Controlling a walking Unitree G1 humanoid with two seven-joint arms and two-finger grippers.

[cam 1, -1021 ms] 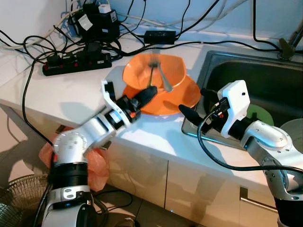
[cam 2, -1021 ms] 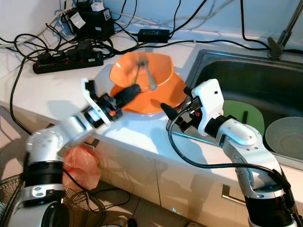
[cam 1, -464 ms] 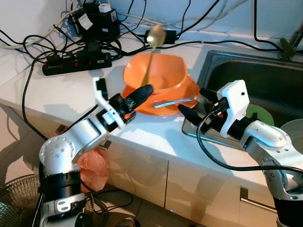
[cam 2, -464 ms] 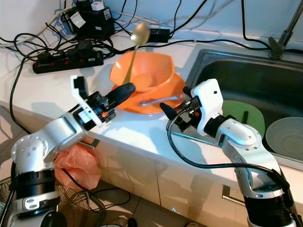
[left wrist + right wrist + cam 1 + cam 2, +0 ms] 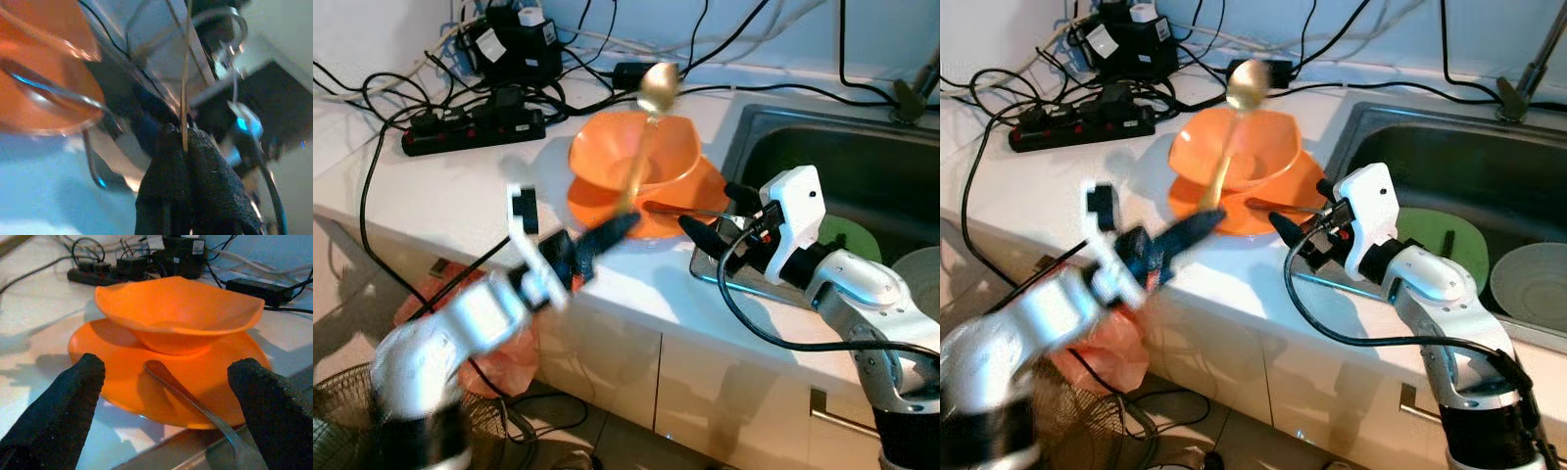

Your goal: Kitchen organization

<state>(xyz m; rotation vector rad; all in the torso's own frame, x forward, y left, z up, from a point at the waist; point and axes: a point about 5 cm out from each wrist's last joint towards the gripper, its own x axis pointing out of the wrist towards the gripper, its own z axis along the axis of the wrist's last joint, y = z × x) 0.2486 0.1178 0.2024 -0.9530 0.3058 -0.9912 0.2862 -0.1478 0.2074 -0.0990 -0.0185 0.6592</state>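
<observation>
Worktop (image 5: pixel 431 196): white surface, it carries the orange bowl, the orange plate and many black cables.
Orange plate (image 5: pixel 705 191): it lies on the worktop, just beside the sink (image 5: pixel 862 166).
Orange bowl (image 5: pixel 631 147): it stands on the orange plate, at the side away from the sink.
Left hand (image 5: pixel 607 233): it is in front of the orange plate, blurred, with the fingers (image 5: pixel 195 171) pressed together on the handle of a golden spoon (image 5: pixel 646 117).
Golden spoon: held upright and a little tilted, its round head is above the far rim of the orange bowl.
Fork: silver, it lies on the orange plate with the head toward the sink.
Right hand (image 5: pixel 710 217): it is at the sink side of the orange plate, fingers (image 5: pixel 63 401) spread wide, the silver fork between them.
Power strip (image 5: pixel 470 127): black, behind the orange plate, near the wall.
</observation>
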